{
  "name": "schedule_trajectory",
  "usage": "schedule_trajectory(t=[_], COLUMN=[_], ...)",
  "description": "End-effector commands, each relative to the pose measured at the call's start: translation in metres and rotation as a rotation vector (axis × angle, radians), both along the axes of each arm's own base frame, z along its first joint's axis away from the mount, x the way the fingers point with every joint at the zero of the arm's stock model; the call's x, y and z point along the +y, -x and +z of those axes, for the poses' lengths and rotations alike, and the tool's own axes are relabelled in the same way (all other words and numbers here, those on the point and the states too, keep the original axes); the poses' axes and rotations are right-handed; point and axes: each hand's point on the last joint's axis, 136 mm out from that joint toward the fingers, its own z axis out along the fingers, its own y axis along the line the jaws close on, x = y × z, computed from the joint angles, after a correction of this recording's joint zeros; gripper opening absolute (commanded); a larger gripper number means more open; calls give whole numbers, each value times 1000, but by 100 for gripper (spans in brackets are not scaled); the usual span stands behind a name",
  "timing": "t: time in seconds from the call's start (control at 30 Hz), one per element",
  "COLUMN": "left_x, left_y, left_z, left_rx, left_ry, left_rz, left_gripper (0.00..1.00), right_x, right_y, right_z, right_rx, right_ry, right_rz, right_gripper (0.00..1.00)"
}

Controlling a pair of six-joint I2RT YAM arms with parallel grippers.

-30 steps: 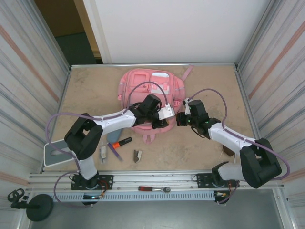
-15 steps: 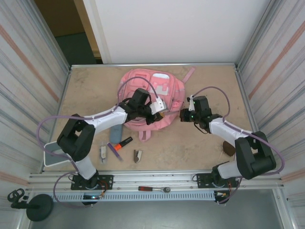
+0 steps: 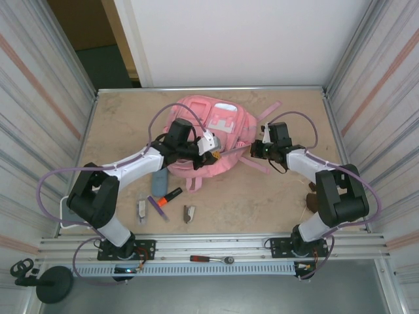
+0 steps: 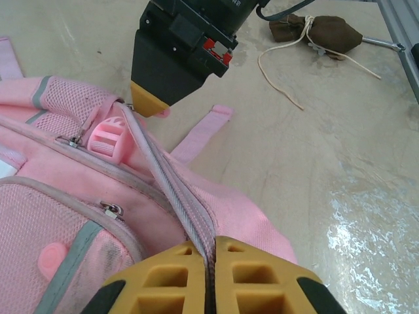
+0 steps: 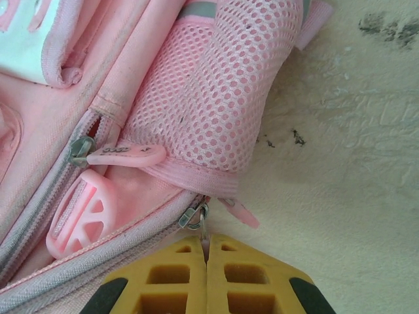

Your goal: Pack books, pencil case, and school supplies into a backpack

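Observation:
The pink backpack [image 3: 216,131] lies at the table's middle back. My left gripper [image 3: 214,151] is shut on the backpack's grey-pink zipper band [image 4: 171,190], which runs taut between the yellow fingers [image 4: 170,281]. My right gripper [image 3: 256,150] is at the bag's right side, shut on a metal zipper pull [image 5: 204,226] beside the mesh side pocket [image 5: 222,91]. The slate-blue pencil case [image 3: 158,182] lies in front of the bag. Close by are the orange-and-black highlighter [image 3: 169,195], purple pen [image 3: 158,208], silvery piece [image 3: 141,210] and clip [image 3: 188,213]. The books are out of view.
A grey tray [image 3: 64,210] sits at the near left behind my left arm. A brown pouch with a string [image 4: 321,29] lies near the right wall. A red-handled tool [image 3: 213,259] rests on the front rail. Metal walls close in both sides.
My left gripper has shut on the zipper band. Both grippers have drawn back toward the far side, and the backpack has turned with them.

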Motion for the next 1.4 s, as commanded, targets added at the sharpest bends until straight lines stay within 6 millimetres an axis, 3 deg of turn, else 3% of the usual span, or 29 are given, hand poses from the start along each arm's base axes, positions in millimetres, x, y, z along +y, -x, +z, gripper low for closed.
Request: schedule_trajectory(t=[0.0, 0.17, 0.23, 0.37, 0.47, 0.6, 0.67, 0.73, 0.83, 0.93, 1.13, 1.23, 1.37], left_x=[-4, -9, -11, -17, -21, -25, -28, -31, -36, -42, -52, -50, -30], left_y=[4, 1, 1, 1, 2, 3, 4, 3, 1, -2, -8, -18, -44], left_z=[62, 56, 54, 52, 50, 47, 44, 41, 36, 35, 33, 25, 7], left_rx=[-133, -106, -100, -93, -90, -81, -74, -67, -60, -68, -84, -92, -99], left_ry=[150, 151, 153, 152, 149, 141, 134, 126, 101, 81, 58, 25, -52], left_rz=[-89, -94, -98, -106, -113, -118, -120, -116, -110, -98, -86, -41, 88], left_gripper=[0, 0, 0, 0, 0, 0, 0, 1, 1, 1, 2, 1, 1], right_x=[-41, -23, -22, -16, -13, 0, 11, 11, -3, -29, -69, -78, -74], right_y=[-2, 16, 15, -3, -23, -52, -65, -71, -70, -61, -23, 1, 31], right_z=[-13, 21, 31, 36, 26, 16, 14, 11, 12, 15, 11, 3, -6], right_rx=[51, 33, 41, 60, 89, 124, 131, 140, 120, 93, 72, 79, 86], right_ry=[86, -65, -164, -322, -363, -432, -476, -483, -481, -452, -363, -311, -294], right_rz=[-121, -24, -44, -109, -150, -138, -105, -103, -127, -180, -270, -303, -337], right_gripper=[0, 32, 40, 52, 63, 68, 64, 51, 17, 3, 0, 0, 0])
